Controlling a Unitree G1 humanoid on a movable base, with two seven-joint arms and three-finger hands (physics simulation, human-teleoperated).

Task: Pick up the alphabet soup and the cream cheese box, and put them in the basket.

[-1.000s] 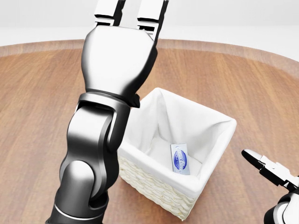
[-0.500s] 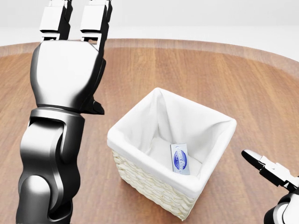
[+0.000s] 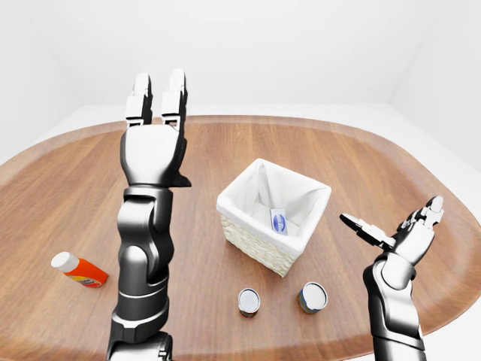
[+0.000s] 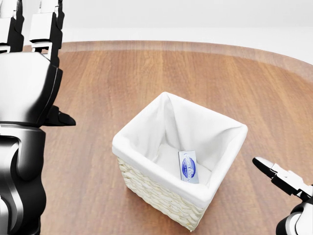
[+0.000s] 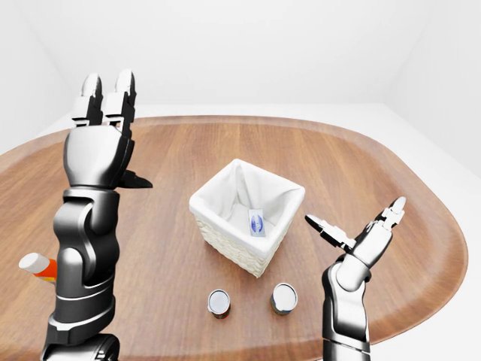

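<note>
The wicker basket (image 4: 156, 193) with a white lining stands in the middle of the head view. The cream cheese box (image 4: 189, 166), small with a blue label, lies inside it against the lining. Two cans (image 3: 249, 301) (image 3: 313, 296) stand upright below the basket in the left-eye view; I cannot tell which one is the alphabet soup. My left hand (image 3: 158, 94) is raised left of the basket, fingers straight up, open and holding nothing. At the lower right my right hand (image 3: 391, 214) is spread open and holds nothing.
An orange bottle with a white cap (image 3: 79, 270) lies on its side at the lower left of the oval wooden table (image 3: 316, 150). The table's top runs on below the two cans.
In the head view my left arm has swung left, from covering the basket's left side to the picture's left edge. The basket, the box and the right hand have not moved.
</note>
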